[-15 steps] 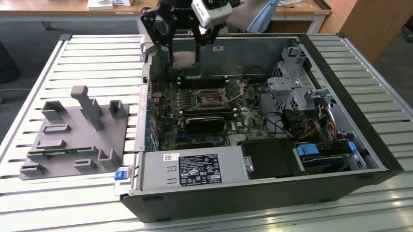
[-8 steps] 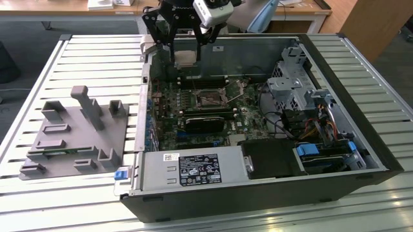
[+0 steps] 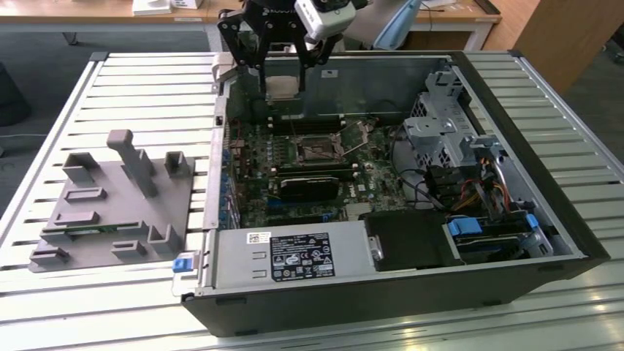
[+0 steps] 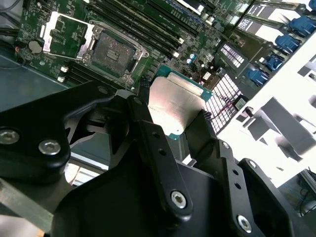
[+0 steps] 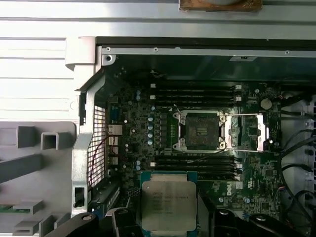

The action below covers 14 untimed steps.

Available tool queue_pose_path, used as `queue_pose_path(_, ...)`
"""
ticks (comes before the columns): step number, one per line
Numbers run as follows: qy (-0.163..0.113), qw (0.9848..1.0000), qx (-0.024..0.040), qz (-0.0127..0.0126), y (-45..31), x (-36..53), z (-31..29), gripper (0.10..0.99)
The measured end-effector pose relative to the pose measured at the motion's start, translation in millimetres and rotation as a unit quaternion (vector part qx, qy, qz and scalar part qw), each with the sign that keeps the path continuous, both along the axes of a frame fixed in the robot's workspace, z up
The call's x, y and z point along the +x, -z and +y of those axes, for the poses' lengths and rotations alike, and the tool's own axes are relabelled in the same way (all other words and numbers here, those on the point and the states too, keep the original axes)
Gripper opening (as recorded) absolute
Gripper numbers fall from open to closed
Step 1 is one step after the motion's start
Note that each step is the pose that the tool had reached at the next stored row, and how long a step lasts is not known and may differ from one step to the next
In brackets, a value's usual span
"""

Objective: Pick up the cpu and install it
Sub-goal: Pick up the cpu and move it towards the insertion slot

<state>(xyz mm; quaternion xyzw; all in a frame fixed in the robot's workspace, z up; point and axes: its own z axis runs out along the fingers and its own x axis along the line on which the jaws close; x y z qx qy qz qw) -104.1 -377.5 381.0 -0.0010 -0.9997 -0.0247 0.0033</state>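
Observation:
My gripper [image 3: 283, 79] hangs over the far side of the open computer case [image 3: 575, 219], shut on the cpu [image 3: 282, 88], a thin square chip with a silvery top. In both wrist views the cpu [image 4: 173, 101] [image 5: 168, 202] sits between the black fingers [image 4: 148, 133], which press on two opposite edges. The motherboard's socket [image 3: 317, 148] [image 5: 201, 131] [image 4: 112, 52] lies open below and a little ahead of the chip, its load plate [image 5: 249, 131] flipped aside. The cpu is in the air, above the board and apart from the socket.
A grey fixture tray [image 3: 107, 212] with upright pegs lies on the slatted table [image 3: 127, 88] at the exterior view's left. Inside the case are a power supply [image 3: 292, 256], a black card [image 3: 312, 183], memory slots [image 5: 195, 94], a drive cage [image 3: 439, 124] and cables [image 3: 478, 190].

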Motion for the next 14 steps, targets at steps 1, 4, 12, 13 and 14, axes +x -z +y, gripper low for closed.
queue_pose_path(1, 0.0, 1.0, 0.0, 0.0, 0.0, 0.4, 0.1, 0.541)
queue_pose_path(4, 0.0, 1.0, 0.0, 0.0, 0.0, 1.3, 0.4, 0.541)
queue_pose_path(12, 0.0, 1.0, 0.0, 0.0, 0.0, 3.7, 0.8, 0.541)
queue_pose_path(13, 0.0, 1.0, 0.0, 0.0, 0.0, 4.0, 0.8, 0.541)
queue_pose_path(14, 0.0, 1.0, 0.0, 0.0, 0.0, 4.4, 0.8, 0.541)
